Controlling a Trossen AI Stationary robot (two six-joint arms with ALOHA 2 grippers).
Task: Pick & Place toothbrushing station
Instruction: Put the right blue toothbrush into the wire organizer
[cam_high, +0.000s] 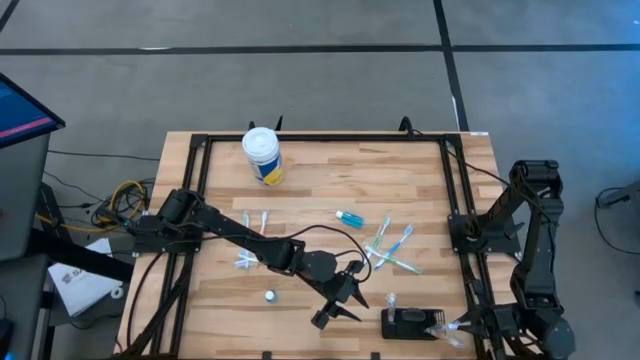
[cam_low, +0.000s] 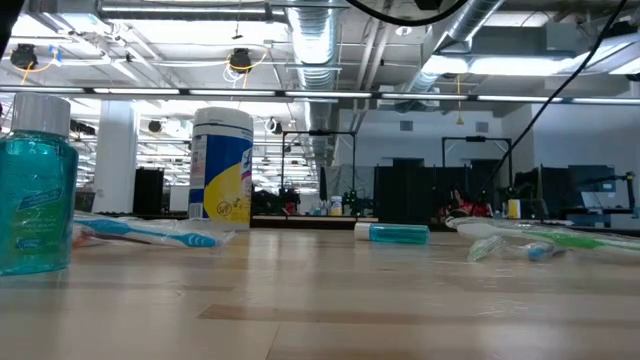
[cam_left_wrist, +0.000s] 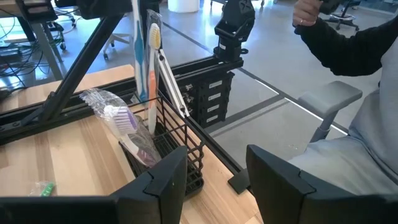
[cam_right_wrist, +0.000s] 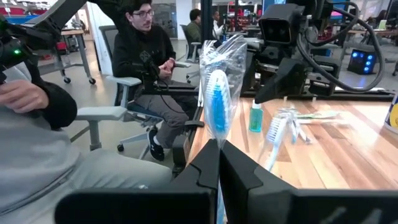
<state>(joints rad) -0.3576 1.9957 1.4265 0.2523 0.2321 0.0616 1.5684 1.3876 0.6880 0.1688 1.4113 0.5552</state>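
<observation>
Your right gripper, clamped on a wrapped toothbrush, must slot it into the station at 9 o'clock of it, while your left gripper hangs open.

The high view looks straight down on the whole table. The low view sits at tabletop level, facing the room, close to a mouthwash bottle; both views share the tub. Each wrist view looks past its own fingers, near the holder, toward seated people.
</observation>
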